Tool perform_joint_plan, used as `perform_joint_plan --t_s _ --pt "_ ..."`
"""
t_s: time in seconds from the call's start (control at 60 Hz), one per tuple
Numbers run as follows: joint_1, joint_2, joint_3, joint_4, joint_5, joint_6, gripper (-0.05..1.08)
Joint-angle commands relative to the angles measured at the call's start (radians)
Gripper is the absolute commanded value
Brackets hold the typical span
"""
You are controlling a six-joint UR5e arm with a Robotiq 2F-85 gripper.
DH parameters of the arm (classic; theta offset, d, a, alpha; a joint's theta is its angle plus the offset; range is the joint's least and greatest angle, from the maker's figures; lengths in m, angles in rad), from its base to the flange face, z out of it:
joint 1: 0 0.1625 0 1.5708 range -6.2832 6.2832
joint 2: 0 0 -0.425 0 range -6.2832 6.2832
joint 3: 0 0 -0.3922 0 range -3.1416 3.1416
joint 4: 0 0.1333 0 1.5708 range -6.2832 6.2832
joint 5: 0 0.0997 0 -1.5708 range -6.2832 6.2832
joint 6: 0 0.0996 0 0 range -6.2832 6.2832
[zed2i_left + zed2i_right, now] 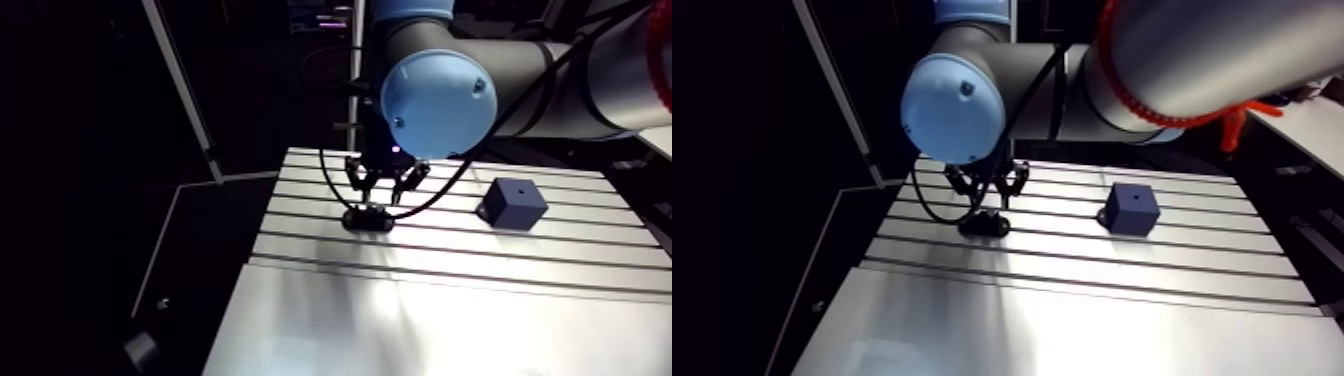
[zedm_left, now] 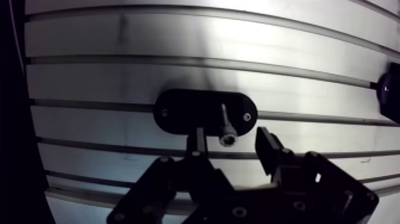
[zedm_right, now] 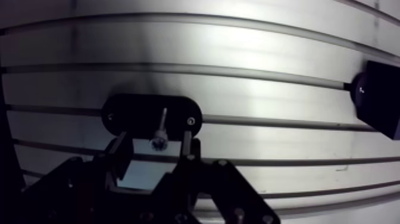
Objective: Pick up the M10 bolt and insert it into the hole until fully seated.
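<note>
M10 bolt [image 3: 158, 142], place: it stands in a black holder [image 2: 205, 111] on the table [image 1: 450, 300], with its head up between the fingers [image 2: 197, 143] of the gripper [image 2: 231, 136].
Table: slotted aluminium; the long grooves run from 9 to 3 o'clock in the arm view.
Arm [image 1: 438, 103]: it comes down from above, with a light-blue cap toward the camera and the wrist over the holder.
Gripper: right over the holder. The two fingers are apart, one on each side of the bolt head, and I see no contact with it.
Block [image 1: 511, 203]: a dark blue cube with a small hole [image 1: 511, 188] in its top face. It sits at about 3 o'clock from the holder, well apart from it.
Holder: a black oval plate, flat on the table, lying across one groove.
Bolt head: round, with a socket, roughly midway between the fingers.
</note>
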Motion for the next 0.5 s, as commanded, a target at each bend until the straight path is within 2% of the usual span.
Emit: perform_joint_plan --t_s 0.017,0.5 --pt "0.0 0.007 0.007 -0.002 0.001 0.0 0.46" --pt "0.0 0.021 0.01 -0.013 0.001 0.0 0.49"
